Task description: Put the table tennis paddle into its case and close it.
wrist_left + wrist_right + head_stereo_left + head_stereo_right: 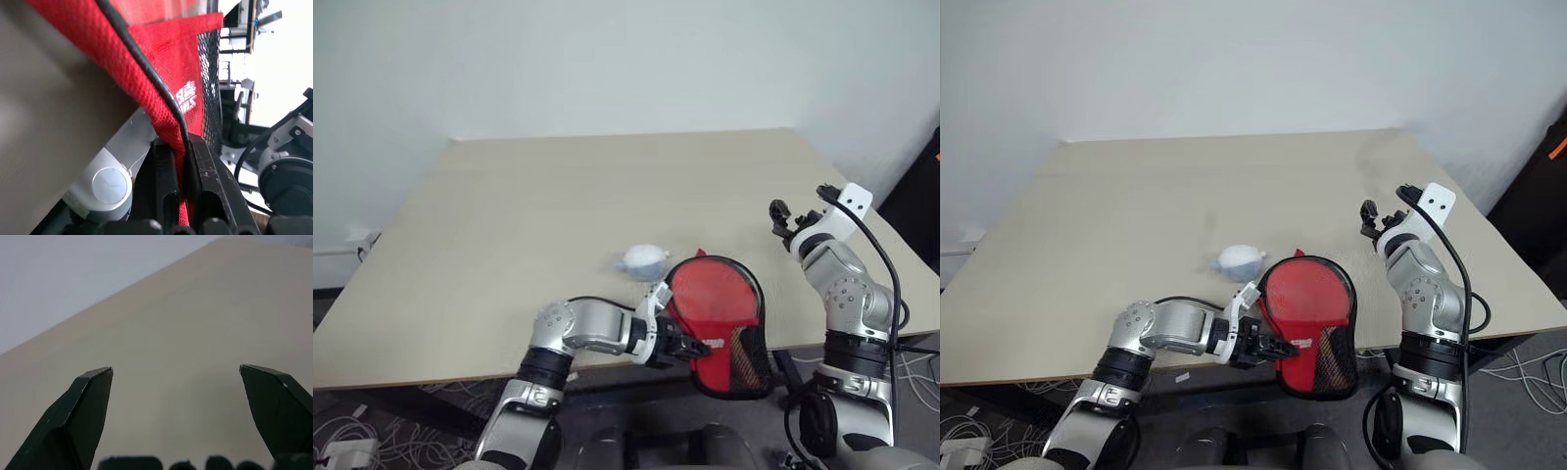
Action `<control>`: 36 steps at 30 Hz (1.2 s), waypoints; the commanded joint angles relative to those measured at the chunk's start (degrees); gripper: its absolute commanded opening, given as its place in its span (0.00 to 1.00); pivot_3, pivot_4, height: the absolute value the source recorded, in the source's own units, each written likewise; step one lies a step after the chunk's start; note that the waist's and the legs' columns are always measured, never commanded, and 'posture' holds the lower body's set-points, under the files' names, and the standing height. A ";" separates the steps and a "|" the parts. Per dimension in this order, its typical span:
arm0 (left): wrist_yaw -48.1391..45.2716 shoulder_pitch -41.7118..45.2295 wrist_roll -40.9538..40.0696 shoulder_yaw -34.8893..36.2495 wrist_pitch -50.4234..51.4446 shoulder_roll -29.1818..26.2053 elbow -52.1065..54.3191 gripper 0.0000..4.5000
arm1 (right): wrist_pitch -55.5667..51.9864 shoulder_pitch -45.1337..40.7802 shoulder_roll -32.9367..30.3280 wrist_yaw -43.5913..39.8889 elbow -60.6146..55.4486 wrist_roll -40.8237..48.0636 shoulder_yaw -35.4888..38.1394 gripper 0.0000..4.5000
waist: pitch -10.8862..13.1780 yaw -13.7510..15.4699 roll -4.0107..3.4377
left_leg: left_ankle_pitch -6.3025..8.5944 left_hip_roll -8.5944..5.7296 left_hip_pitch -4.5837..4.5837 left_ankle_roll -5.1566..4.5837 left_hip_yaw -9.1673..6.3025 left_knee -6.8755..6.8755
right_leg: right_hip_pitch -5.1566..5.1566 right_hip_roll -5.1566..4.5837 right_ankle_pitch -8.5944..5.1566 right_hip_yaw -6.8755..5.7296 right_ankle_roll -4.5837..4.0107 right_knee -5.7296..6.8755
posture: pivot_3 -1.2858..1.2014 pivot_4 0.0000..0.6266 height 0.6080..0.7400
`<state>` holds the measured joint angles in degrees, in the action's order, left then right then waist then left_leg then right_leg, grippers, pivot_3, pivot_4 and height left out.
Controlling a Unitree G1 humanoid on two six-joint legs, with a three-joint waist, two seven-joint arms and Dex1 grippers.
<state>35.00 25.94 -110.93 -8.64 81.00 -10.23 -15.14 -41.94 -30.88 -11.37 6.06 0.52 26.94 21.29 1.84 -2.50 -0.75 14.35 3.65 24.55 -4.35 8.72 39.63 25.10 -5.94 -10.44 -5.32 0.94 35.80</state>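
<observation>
While the paddle cannot be told apart from the red fabric around it, these lines read outward from the case.

Case: the case hangs over the near table edge, round part on the tabletop, mesh pocket and logo end dangling past the rim. It looks tilted up off the wood, likely because it is being lifted by one edge.

Paddle: no handle or rubber face is distinct; whether it is already inside the case cannot be told.

Left gripper: the left gripper is clamped on the case's black-piped edge, near the white logo. The left wrist view shows both black fingers pressed together with red fabric and piping between them. A pinch on the rim probably serves to steady the cover or draw it closer for zipping.

Right gripper: the right gripper hovers above the table's right side, well apart from the case, jaws spread wide and empty. It looks parked, ready for the zip or the free flap.

Ball: a whitish ball rests just beside the case's far rim.

Table: the table carries nothing else.

Judgement: closing seems the remaining step.
</observation>
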 commanded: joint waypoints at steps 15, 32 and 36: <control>-5.93 5.79 -2.07 -2.68 -1.81 -10.64 4.88 0.85 | -0.77 0.05 -1.40 -1.99 -2.02 -0.38 -2.36 1.00 | -0.01 -0.12 -0.01 | 0.07 0.02 -0.01 0.16 0.04 -0.01 | 0.00 0.03 -0.08 -0.02 0.14 -0.01 | 0.52 0.00 0.88; -53.74 18.90 41.82 -0.78 -11.81 -31.32 8.49 0.85 | -9.92 8.64 -6.72 -20.35 -12.61 1.46 -17.99 1.00 | 0.00 -0.17 -0.02 | -0.07 0.04 0.00 0.50 0.59 -0.49 | 0.26 0.02 -0.12 -0.05 0.16 -0.08 | 0.52 0.00 0.88; -59.80 21.79 52.75 -2.65 -16.35 -28.65 3.49 0.86 | -9.74 8.68 -6.51 -20.65 -10.68 -0.38 -20.40 0.78 | 0.00 -0.22 -0.02 | -0.19 0.05 -0.02 0.68 0.60 -0.72 | 0.37 0.07 -0.11 -0.05 0.14 -0.10 | 0.52 0.00 0.88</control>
<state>-22.18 45.98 -62.51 -10.59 66.96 -39.16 -10.86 -52.29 -21.48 -17.48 -14.06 -9.57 27.26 0.92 1.83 -2.72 -0.77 14.15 3.70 24.53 -3.66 9.31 38.89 25.47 -5.86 -10.56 -5.38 1.07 35.70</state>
